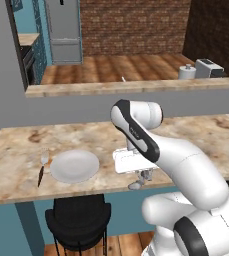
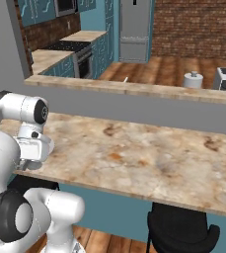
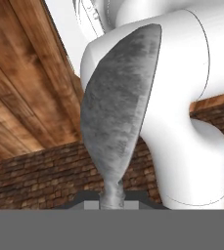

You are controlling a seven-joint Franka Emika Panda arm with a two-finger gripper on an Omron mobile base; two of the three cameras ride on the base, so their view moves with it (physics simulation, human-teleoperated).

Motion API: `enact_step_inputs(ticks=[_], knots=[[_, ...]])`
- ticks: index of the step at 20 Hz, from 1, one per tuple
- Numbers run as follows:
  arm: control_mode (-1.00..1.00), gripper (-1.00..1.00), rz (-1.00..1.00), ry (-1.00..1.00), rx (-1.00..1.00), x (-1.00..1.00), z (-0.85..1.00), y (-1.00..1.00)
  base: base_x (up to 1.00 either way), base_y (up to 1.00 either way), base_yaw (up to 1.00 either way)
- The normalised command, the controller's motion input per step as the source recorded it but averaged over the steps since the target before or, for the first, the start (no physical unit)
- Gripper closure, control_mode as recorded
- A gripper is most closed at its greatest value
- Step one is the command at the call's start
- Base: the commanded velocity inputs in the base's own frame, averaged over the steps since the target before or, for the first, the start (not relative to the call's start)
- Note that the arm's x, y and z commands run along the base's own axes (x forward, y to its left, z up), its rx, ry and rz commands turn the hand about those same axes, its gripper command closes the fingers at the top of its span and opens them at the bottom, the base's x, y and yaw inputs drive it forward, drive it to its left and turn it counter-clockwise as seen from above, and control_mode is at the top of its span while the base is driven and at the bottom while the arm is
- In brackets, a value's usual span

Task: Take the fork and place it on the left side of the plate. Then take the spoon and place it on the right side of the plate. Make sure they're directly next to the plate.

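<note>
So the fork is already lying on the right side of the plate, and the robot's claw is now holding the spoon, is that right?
Not quite. In the left base view the fork lies on the left side of the plate, not the right. The rest holds: the gripper is shut on the spoon, whose bowl looms large in the hand view.

Even, soft rendered light is filling all views, with no glare showing. The spoon (image 3: 117, 117) is looming large and perhaps slightly blurred in the hand view.

Plate (image 1: 74, 166) pale grey-white; fork (image 1: 42, 167) handle seemingly dark brown; spoon (image 3: 116, 122) mottled grey.
</note>
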Motion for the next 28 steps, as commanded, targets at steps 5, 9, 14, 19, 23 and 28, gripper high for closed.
enact_step_inputs(ticks=[5,9,14,19,23,28], knots=[[1.00,1.00,0.00,0.00,0.00,0.00,0.00,0.00,0.00,0.00,0.00],[1.00,1.00,0.00,0.00,0.00,0.00,0.00,0.00,0.00,0.00,0.00],[1.00,1.00,0.00,0.00,0.00,0.00,0.00,0.00,0.00,0.00,0.00],[-1.00,1.00,0.00,0.00,0.00,0.00,0.00,0.00,0.00,0.00,0.00],[-1.00,1.00,0.00,0.00,0.00,0.00,0.00,0.00,0.00,0.00,0.00],[-1.00,1.00,0.00,0.00,0.00,0.00,0.00,0.00,0.00,0.00,0.00]])
